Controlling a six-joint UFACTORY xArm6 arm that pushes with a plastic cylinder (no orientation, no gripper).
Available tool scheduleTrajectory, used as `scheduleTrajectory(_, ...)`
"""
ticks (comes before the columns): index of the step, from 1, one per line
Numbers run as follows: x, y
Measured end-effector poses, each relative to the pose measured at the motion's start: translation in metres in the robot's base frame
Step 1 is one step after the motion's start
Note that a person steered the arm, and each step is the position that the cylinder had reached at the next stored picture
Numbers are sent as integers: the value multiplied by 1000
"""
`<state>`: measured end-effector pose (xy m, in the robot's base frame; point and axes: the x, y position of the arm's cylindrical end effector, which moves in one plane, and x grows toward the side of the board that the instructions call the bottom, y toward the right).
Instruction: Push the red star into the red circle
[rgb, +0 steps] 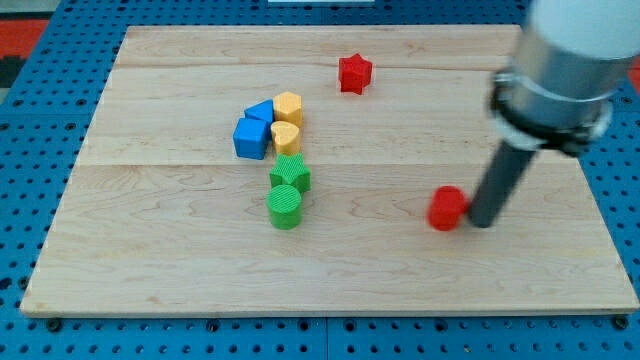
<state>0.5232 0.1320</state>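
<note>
My tip (481, 222) sits low on the board, toward the right edge. It has no hold on anything; it is only a rod, and it stands just beside the red circle (448, 208), on that block's right side, touching it or nearly so. The red star (354, 73) is well apart from both, up near the top edge and close to the middle. It looks small, light and hard, so I think it will slide easily on the smooth wooden board (150, 270). Its points could make it spin, so I would push it on its top-left side, straight through its middle. Toward the left sit a blue block (252, 137), a second blue block (261, 111), a yellow block (288, 106), a yellow heart (286, 136), a green star (290, 175) and a green circle (285, 207).
</note>
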Motion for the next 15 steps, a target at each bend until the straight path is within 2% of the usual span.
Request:
scheduleTrajectory(1, -4, -108)
scheduleTrajectory(2, -2, -33)
scheduleTrajectory(3, -58, 4)
scheduleTrajectory(4, -181, 4)
scheduleTrajectory(5, -258, -41)
scheduleTrajectory(6, -273, -118)
scheduleTrajectory(7, -220, -125)
scheduleTrajectory(8, -191, -114)
scheduleTrajectory(9, -243, -114)
scheduleTrajectory(10, -228, -34)
scheduleTrajectory(12, -112, -36)
scheduleTrajectory(13, -78, -63)
scheduleTrajectory(14, -112, -26)
scheduleTrajectory(15, -122, -94)
